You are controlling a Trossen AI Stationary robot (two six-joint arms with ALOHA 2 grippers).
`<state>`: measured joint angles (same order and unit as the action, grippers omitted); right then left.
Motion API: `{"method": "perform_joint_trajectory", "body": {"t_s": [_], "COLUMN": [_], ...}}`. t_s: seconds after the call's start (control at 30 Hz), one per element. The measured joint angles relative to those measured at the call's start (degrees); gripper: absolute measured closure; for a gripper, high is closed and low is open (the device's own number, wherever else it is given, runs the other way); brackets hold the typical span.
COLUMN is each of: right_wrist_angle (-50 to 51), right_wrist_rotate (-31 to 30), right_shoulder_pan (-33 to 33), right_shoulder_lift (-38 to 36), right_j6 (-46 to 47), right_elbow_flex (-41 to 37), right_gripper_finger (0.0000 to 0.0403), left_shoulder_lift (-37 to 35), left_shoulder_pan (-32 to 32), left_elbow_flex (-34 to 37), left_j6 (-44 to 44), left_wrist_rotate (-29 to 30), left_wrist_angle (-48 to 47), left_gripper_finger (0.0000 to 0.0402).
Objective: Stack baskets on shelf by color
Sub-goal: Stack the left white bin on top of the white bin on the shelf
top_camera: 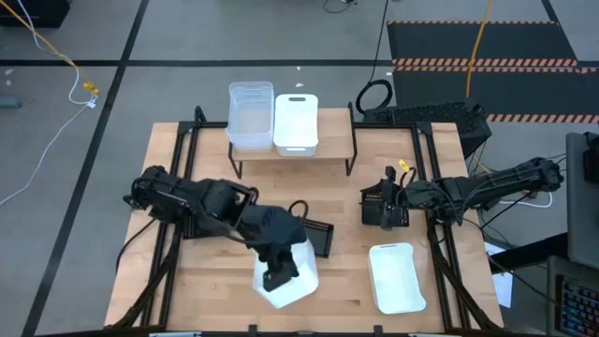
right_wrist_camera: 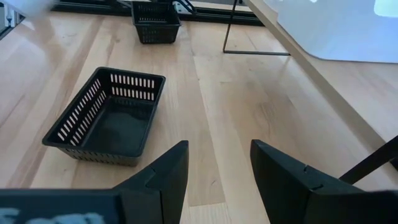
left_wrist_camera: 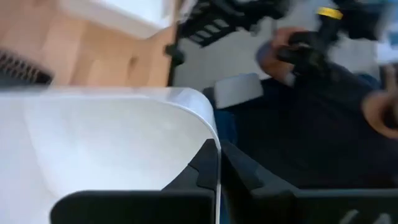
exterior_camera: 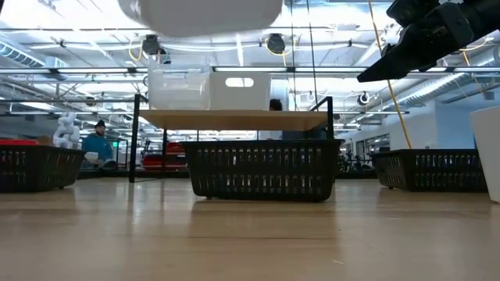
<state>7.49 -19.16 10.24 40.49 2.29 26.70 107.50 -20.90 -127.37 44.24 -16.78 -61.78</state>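
My left gripper [top_camera: 278, 276] is shut on a white basket [top_camera: 298, 281] over the table's near middle; in the low view that basket [exterior_camera: 203, 12] hangs high above the tabletop. The shelf [top_camera: 292, 154] stands at the far edge, with a clear basket [top_camera: 250, 114] and a white basket [top_camera: 296, 122] side by side on its plank. My right gripper [right_wrist_camera: 217, 149] is open and hovers right of centre, touching nothing, with a black basket [right_wrist_camera: 109, 118] on the table just ahead of it. Another white basket [top_camera: 397, 277] lies on the table at the near right. My left gripper holds the white basket by a side wall next to a rounded corner [left_wrist_camera: 214, 134]. One finger [left_wrist_camera: 199, 174] is inside the basket and the other [left_wrist_camera: 245, 177] outside, coming from above. The basket is lifted clear of the table.
A second black basket [top_camera: 316, 239] sits beside the left arm at the table's middle. The low view shows three black baskets across the table: [exterior_camera: 35, 168], [exterior_camera: 262, 168], [exterior_camera: 430, 168]. A person [exterior_camera: 98, 144] is in the room behind. Bare wood lies at the near left.
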Motion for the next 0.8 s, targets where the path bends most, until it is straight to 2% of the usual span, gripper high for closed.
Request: {"method": "perform_joint_trajectory", "body": {"t_s": [0.17, 0.33, 0.53, 0.73, 0.8], "right_wrist_angle": [0.0, 0.1, 0.5, 0.6, 0.5], "right_wrist_rotate": [0.0, 0.0, 0.0, 0.0, 0.0], "right_shoulder_pan": [0.0, 0.0, 0.0, 0.0, 0.0], "right_shoulder_lift": [0.0, 0.0, -0.1, -0.1, -0.1], "right_j6": [-0.8, -1.3, -1.3, -1.7, -2.1], "right_elbow_flex": [0.0, 0.0, 0.0, 0.0, 0.0], "right_gripper_finger": [0.0234, 0.0234, 0.0234, 0.0234, 0.0234], "left_shoulder_lift": [0.0, -3.2, -9.0, -13.8, -14.2], "left_shoulder_pan": [1.6, 3.3, 4.9, 5.7, 7.2], "left_elbow_flex": [-6.4, -7.2, -7.6, -7.7, -7.7], "left_j6": [-10.6, -24.3, -42.4, -53.2, -55.1], "left_wrist_rotate": [-1.5, 3.1, 15.4, 39.3, 42.8], "left_wrist_angle": [0.0, 4.2, 5.0, 4.2, 4.0], "left_gripper_finger": [0.0398, 0.0393, 0.0398, 0.0392, 0.0397]}}
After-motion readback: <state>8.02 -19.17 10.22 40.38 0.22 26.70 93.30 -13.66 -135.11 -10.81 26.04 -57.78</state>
